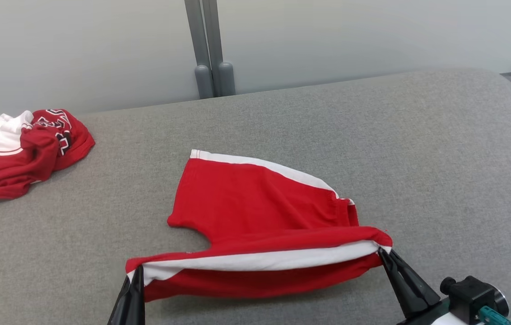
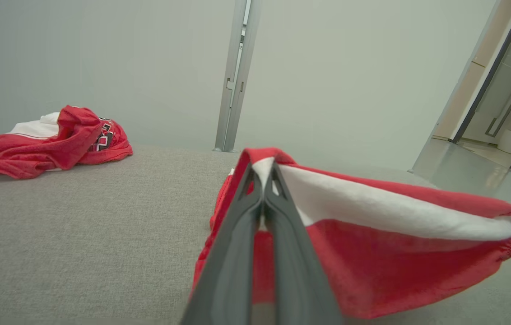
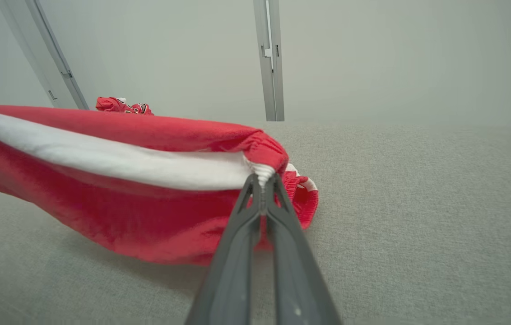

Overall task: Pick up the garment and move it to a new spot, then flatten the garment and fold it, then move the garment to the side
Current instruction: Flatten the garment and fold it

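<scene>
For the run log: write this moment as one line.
stage: folding | left hand: shut on red shorts | right hand: shut on red shorts | near edge lifted, far part on grey surface | crumpled jersey: far left

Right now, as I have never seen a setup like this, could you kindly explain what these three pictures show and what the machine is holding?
This is a two-armed robot. The wide picture comes from a camera on its head, looking down at a grey padded surface. The other two come from cameras on its wrists, each looking along that arm's two long dark fingers.

The left gripper and the right gripper are both shut on a pair of red shorts, one at each end of a white-striped edge, lifting that edge while the rest lies on the surface. A second, crumpled red and white garment lies far off to the robot's left, untouched.
</scene>
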Motion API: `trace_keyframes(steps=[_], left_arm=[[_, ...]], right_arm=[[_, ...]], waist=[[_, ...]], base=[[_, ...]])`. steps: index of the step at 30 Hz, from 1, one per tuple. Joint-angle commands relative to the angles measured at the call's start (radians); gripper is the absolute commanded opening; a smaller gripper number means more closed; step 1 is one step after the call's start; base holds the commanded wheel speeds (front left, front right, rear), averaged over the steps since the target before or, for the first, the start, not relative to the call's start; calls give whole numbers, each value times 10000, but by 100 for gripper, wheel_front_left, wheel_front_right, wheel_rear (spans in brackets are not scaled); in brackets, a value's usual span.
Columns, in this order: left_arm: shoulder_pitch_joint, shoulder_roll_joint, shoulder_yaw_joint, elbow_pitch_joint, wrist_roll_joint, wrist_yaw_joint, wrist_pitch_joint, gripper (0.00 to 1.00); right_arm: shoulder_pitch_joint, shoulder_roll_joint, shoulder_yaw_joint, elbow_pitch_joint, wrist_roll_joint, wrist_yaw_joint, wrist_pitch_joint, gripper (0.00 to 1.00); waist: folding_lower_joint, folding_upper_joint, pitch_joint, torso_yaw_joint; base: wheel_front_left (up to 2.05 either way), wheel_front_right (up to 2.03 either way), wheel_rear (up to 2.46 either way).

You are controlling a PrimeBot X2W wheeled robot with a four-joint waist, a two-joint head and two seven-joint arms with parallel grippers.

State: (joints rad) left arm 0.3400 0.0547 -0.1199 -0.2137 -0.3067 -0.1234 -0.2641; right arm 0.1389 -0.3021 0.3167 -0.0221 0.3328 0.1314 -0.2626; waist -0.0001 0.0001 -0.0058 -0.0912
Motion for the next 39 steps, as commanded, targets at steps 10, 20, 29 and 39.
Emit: trace_keyframes(steps=[10, 20, 29, 39], left_arm=[[-2584, 370, -5, 2509, -101, -59, -5, 0], [-6446, 1024, -526, 6194, 27, -64, 74, 0], [-9277, 1277, -960, 9378, 383, -59, 279, 0], [-11094, 1430, -1231, 11341, 610, 36, 357, 0]], right_arm=[[-1122, 919, -274, 1383, -492, -14, -31, 0], [-3176, 1992, -606, 3521, -544, -14, -33, 0], [-4782, 2481, -558, 4834, -537, -14, -33, 0], [-5555, 2505, -166, 5400, 118, -14, -31, 0]], waist=[[1, -1, 748, -12], [1, -1, 2111, -625], [1, -1, 3149, -1245], [1, -1, 3516, -1561]], base=[[0, 0, 0], [0, 0, 0], [0, 0, 0], [0, 0, 0]])
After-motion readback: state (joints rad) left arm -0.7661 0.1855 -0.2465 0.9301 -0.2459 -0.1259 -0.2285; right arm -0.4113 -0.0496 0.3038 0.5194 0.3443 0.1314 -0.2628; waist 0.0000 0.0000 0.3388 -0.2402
